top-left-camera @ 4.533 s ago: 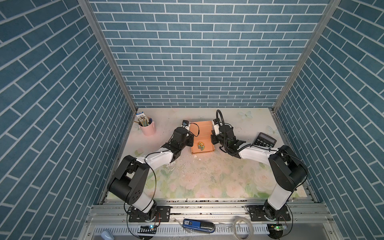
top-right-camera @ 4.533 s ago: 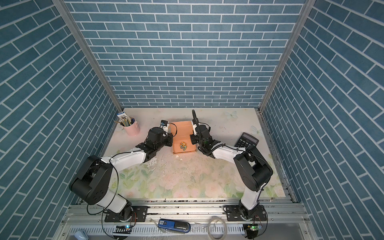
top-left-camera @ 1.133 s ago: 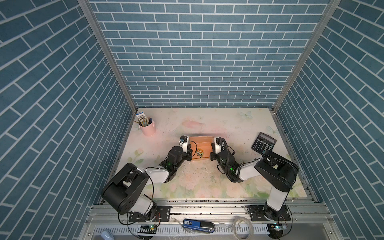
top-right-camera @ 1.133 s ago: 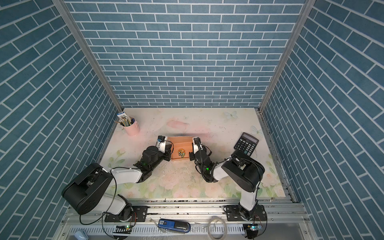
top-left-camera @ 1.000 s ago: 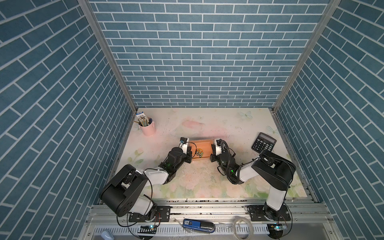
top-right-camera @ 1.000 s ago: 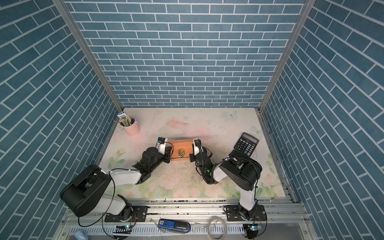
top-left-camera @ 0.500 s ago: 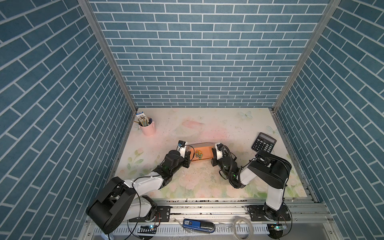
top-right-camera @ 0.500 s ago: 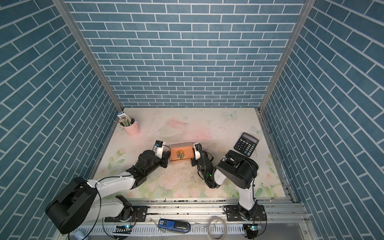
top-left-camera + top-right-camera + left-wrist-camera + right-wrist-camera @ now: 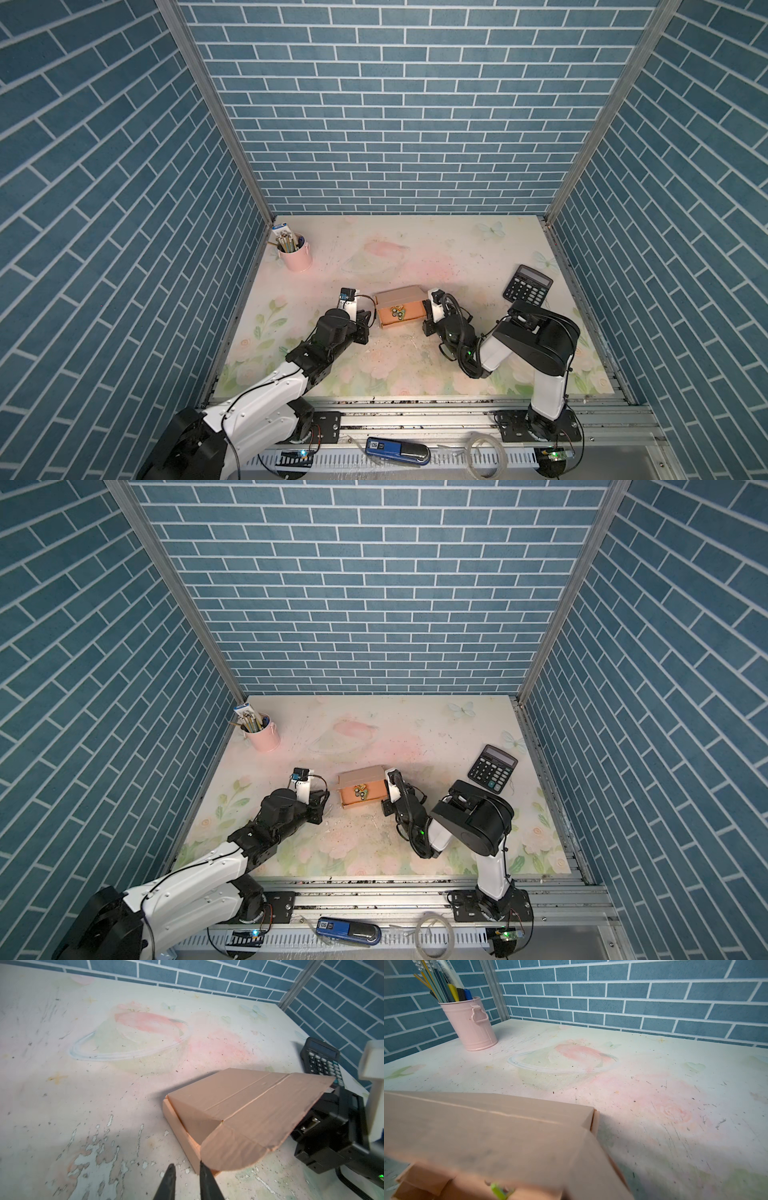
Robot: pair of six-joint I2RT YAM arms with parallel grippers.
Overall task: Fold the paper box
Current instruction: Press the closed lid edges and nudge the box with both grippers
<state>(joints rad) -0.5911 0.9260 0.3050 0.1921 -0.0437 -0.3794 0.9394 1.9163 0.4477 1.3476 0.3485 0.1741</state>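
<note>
The tan paper box (image 9: 405,297) (image 9: 360,776) lies mid-table with its lid half lowered; small green-and-gold things (image 9: 397,312) show inside. In the left wrist view the box (image 9: 239,1105) has a rounded side flap hanging free. My left gripper (image 9: 371,320) (image 9: 326,798) (image 9: 186,1166) stands at the box's left front corner, jaws a little apart with nothing between them; the fingertips are clear of the box. My right gripper (image 9: 426,316) (image 9: 386,796) is at the box's right end. In the right wrist view the lid (image 9: 488,1136) and its side flap cover the fingers.
A pink cup of pens (image 9: 296,253) (image 9: 471,1024) stands at the back left. A black calculator (image 9: 528,284) (image 9: 322,1061) lies at the right near the wall. The table's painted surface is scratched and flaking in front of the box. A blue device (image 9: 395,446) rests on the front rail.
Both arms drew the box toward the table's front and the lid came down over it. In the last second my left jaws parted slightly, leaving the left flap free.
</note>
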